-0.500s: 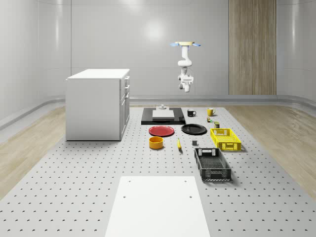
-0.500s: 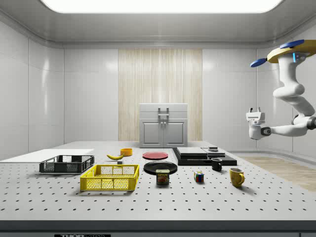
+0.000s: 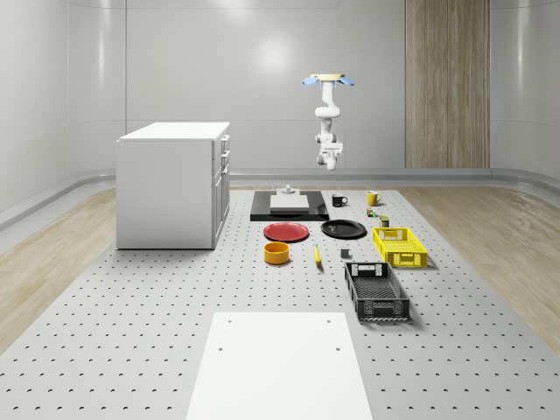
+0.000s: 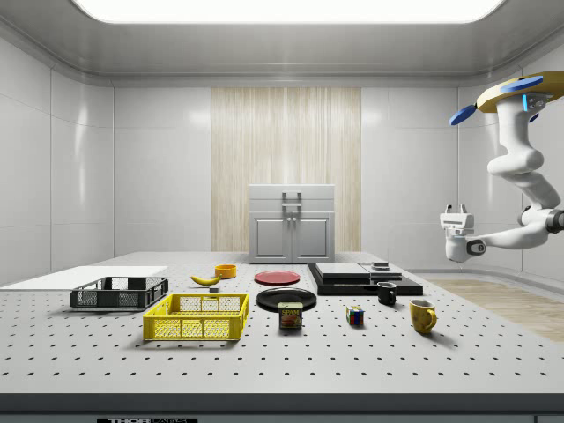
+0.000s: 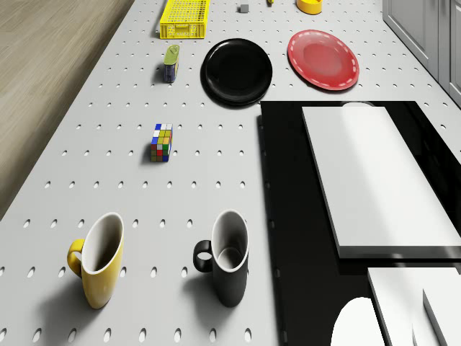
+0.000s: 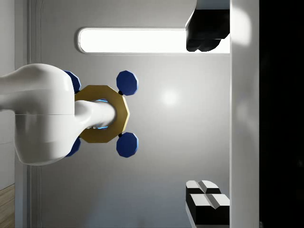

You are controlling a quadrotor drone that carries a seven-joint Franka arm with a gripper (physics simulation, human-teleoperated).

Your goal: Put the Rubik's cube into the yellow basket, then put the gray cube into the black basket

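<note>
The Rubik's cube (image 3: 371, 212) (image 4: 355, 315) (image 5: 162, 142) lies on the perforated table, between the mugs and a small can. The yellow basket (image 3: 400, 246) (image 4: 197, 317) (image 5: 185, 18) stands further along the whole-scene view's right side, and the black basket (image 3: 376, 291) (image 4: 119, 293) is nearer the front. A small gray cube (image 3: 345, 254) (image 5: 244, 8) rests beside the yellow basket. The drone (image 3: 329, 79) (image 4: 520, 88) hovers high over the table's far end. My gripper (image 3: 328, 160) (image 4: 456, 210) (image 6: 207, 118) hangs in the air well above the table, turned upward, open and holding nothing.
A yellow mug (image 5: 99, 259) and a black mug (image 5: 227, 256) stand below the drone. Beyond them are a can (image 5: 171, 63), a black plate (image 5: 236, 71) and a red plate (image 5: 323, 59). A black slab (image 5: 288, 216) carries white blocks. A white cabinet (image 3: 173, 184) stands at the whole-scene view's left.
The arm has swung: in the side view the gripper has dropped slightly. The drone's body has tilted a little. Nothing on the table has moved.
</note>
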